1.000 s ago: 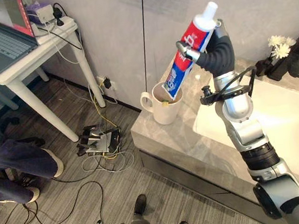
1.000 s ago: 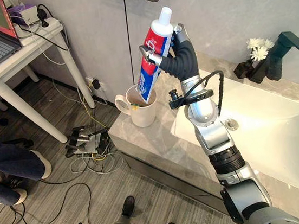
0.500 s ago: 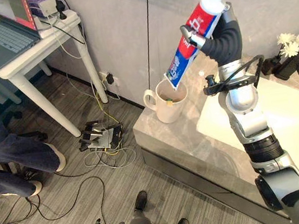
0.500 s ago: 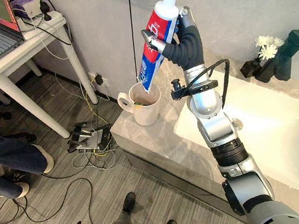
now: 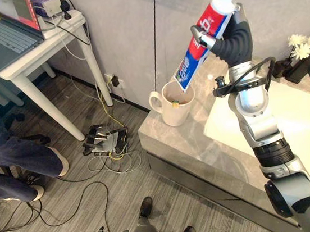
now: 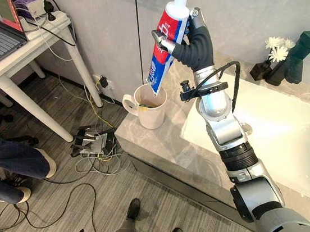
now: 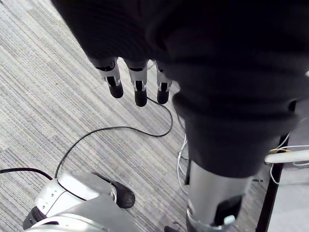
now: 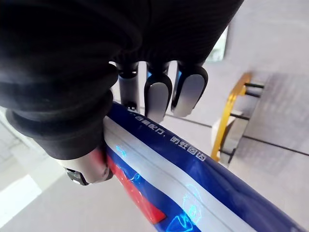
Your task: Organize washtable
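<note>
Toothpaste tube held tilted over the mug, in my right hand.

I see my right hand (image 5: 232,41) with fingers and thumb curled round the toothpaste tube (image 5: 193,61), cap end up. The tube's flat lower end is at the mouth of the white mug (image 5: 172,109); I cannot tell whether it dips inside. The mug stands on the grey counter (image 5: 175,143) near its corner, beside the sink (image 5: 309,131). My left hand (image 7: 138,87) hangs over the floor, fingers relaxed, holding nothing.
</note>
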Motion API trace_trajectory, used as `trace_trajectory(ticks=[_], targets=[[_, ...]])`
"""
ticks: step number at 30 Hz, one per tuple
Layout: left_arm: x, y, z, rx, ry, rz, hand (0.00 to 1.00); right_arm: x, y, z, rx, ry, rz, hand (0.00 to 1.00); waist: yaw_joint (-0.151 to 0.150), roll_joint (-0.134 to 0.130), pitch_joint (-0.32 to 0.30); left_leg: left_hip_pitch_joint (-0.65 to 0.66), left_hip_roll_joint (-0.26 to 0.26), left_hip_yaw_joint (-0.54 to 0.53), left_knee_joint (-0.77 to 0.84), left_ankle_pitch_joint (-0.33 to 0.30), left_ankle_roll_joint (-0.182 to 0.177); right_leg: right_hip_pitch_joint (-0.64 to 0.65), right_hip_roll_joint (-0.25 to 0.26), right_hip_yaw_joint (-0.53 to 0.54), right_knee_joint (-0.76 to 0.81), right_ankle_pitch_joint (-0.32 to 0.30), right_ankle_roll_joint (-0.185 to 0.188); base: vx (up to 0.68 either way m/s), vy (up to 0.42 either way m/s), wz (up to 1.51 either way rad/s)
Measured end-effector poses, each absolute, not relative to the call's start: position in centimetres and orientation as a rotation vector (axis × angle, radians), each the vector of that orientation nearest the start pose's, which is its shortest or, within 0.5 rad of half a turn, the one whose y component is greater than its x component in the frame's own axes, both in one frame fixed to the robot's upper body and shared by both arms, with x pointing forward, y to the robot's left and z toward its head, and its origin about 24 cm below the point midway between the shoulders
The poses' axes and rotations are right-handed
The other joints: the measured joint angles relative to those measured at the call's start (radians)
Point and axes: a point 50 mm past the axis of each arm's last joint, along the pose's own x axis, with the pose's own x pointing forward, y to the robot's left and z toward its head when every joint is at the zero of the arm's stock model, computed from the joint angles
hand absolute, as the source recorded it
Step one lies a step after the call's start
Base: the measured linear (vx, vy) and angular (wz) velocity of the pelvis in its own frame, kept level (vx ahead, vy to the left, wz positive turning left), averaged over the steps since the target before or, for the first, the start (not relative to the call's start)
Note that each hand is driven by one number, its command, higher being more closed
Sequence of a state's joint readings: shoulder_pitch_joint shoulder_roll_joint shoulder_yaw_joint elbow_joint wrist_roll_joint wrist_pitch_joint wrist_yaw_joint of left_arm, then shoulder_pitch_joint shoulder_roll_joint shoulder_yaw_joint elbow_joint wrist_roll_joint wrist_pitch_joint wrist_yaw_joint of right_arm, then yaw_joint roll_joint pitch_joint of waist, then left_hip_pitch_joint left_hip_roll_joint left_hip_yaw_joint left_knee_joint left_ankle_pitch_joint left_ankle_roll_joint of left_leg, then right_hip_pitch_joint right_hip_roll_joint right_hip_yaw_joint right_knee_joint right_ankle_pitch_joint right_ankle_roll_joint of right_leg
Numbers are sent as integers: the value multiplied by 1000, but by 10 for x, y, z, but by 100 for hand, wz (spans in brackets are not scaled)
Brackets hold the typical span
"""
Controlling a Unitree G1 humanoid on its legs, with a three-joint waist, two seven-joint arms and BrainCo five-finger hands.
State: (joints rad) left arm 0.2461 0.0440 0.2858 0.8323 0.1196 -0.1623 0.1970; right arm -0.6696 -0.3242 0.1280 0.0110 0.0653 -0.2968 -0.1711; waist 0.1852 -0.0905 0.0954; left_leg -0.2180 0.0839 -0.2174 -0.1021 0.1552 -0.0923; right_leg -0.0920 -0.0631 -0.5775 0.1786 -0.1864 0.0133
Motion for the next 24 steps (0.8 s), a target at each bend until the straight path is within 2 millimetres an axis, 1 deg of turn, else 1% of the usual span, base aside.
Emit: trace_trajectory(ticks=[1, 4, 11, 16, 17, 21, 24], targets=[[76, 229, -140, 150, 904, 474, 0, 312, -130, 252, -185, -921, 104, 100, 0, 0, 0, -1, -1, 0, 0, 2, 3, -3, -4, 0, 9, -4, 0, 0, 0, 0], [77, 228, -140, 152, 900, 467, 0, 313, -130, 251, -183, -916, 105, 100, 1, 4, 2, 0, -2, -1, 4, 2, 3, -3, -5, 0, 10, -5, 0, 0, 0, 0], [77, 228, -140, 153, 900, 468, 0, 311, -120, 240, -197, -886, 169, 100, 0, 5, 3, 0, -3, -1, 0, 2, 4, -4, -6, -1, 13, -7, 1, -10, -2, 0], [77, 228, -140, 153, 900, 468, 0, 317, -106, 211, -256, -760, 283, 100, 1, 4, 6, -8, -4, -3, 1, 3, 4, -20, -12, -2, 38, -19, 1, -9, -5, 2], [77, 229, -140, 154, 900, 468, 0, 318, -106, 207, -260, -741, 286, 100, 1, 3, 8, -10, -4, -5, 2, 5, 6, -20, -12, -5, 39, -20, 0, -13, -21, 6], [77, 228, -140, 153, 900, 468, 0, 319, -105, 202, -270, -715, 296, 100, 3, 3, 9, -11, -5, -9, 5, 5, 6, -21, -14, -6, 44, -23, -1, -2, -15, 4], [77, 229, -140, 154, 901, 469, 0, 317, -98, 198, -305, -711, 335, 100, 2, 3, 9, -11, -4, -10, 5, 5, 6, -21, -14, -6, 46, -26, -2, 0, 0, 0]])
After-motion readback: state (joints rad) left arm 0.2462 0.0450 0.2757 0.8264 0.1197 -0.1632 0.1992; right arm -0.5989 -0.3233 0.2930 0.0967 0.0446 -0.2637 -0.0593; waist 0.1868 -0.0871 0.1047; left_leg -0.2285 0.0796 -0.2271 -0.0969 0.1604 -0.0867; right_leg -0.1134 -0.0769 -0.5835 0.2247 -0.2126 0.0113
